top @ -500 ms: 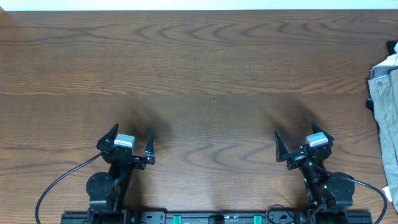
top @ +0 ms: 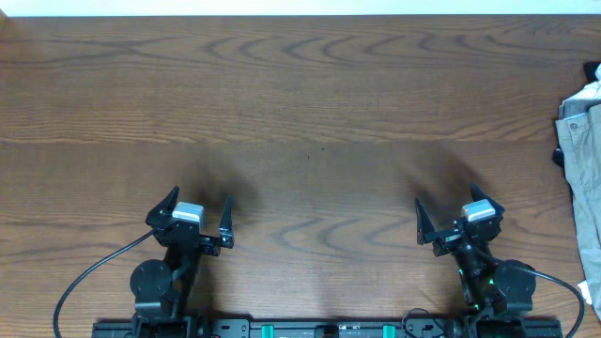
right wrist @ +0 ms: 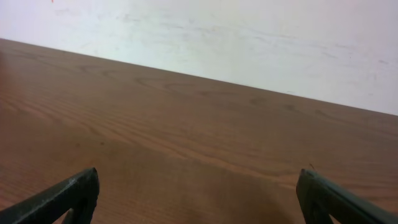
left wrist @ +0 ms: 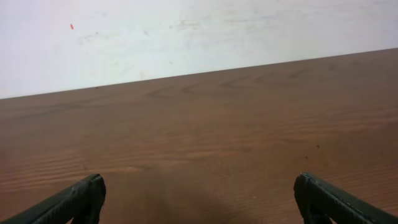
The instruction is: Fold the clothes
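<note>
Creased pale blue-grey clothes (top: 584, 188) lie at the right edge of the grained wooden table (top: 310, 94). The left gripper (top: 198, 200) and right gripper (top: 448, 199) hover above the table, fingers spread, empty.

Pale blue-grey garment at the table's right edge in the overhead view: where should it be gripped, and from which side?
Probably the pale blue-grey garment along its long left edge, pinched by the open right gripper coming from the left. The rest runs out of view, so that edge is the nearest free fabric.
</note>
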`<state>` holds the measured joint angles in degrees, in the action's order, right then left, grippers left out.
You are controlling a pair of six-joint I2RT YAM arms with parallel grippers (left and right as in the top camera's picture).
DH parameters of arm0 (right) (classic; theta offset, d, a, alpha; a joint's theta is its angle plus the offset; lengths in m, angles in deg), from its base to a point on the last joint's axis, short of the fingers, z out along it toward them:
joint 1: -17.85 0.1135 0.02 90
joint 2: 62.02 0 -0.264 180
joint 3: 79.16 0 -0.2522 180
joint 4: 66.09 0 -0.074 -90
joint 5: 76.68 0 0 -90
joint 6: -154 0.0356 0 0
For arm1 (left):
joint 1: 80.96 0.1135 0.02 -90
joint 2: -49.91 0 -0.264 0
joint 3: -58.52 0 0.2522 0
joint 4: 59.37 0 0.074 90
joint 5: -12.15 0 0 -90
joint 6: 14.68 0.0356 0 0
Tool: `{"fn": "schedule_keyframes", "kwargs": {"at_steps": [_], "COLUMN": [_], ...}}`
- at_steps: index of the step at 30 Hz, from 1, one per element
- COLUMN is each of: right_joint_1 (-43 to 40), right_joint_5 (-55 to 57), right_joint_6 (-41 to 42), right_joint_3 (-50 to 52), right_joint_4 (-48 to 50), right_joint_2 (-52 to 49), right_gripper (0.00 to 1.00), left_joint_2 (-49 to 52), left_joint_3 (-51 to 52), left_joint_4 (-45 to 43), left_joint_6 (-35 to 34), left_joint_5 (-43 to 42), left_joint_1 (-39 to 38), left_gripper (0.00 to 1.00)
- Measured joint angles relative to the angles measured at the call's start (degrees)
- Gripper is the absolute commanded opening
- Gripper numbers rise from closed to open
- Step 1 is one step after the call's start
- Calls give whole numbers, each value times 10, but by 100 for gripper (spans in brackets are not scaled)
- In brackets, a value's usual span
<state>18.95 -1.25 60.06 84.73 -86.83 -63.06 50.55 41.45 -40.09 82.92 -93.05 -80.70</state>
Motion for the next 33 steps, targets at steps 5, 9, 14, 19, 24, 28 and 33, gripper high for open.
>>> {"fn": "schedule_keyframes", "kwargs": {"at_steps": [5, 9, 14, 19, 24, 28, 33], "right_joint_1": [0, 0, 0, 0, 0, 0, 0], "right_joint_5": [0, 0, 0, 0, 4, 5, -1], "right_joint_6": [0, 0, 0, 0, -1, -2, 7], "right_joint_3": [0, 0, 0, 0, 1, 1, 1], "right_joint_4": [0, 0, 0, 4, 46, 46, 45], "right_joint_2": [0, 0, 0, 0, 0, 0, 0], "right_gripper": [99, 99, 99, 99, 99, 99, 99], "left_joint_2": [0, 0, 0, 0, 0, 0, 0], "left_joint_3": [0, 0, 0, 0, 0, 0, 0], "left_joint_4": [0, 0, 0, 0, 0, 0, 0], "left_joint_6": [0, 0, 0, 0, -2, -16, -29], "left_joint_5": [0, 0, 0, 0, -1, -5, -12], "left_joint_1": [0, 0, 0, 0, 0, 0, 0], "left_gripper": [98, 98, 98, 98, 98, 98, 98]}}
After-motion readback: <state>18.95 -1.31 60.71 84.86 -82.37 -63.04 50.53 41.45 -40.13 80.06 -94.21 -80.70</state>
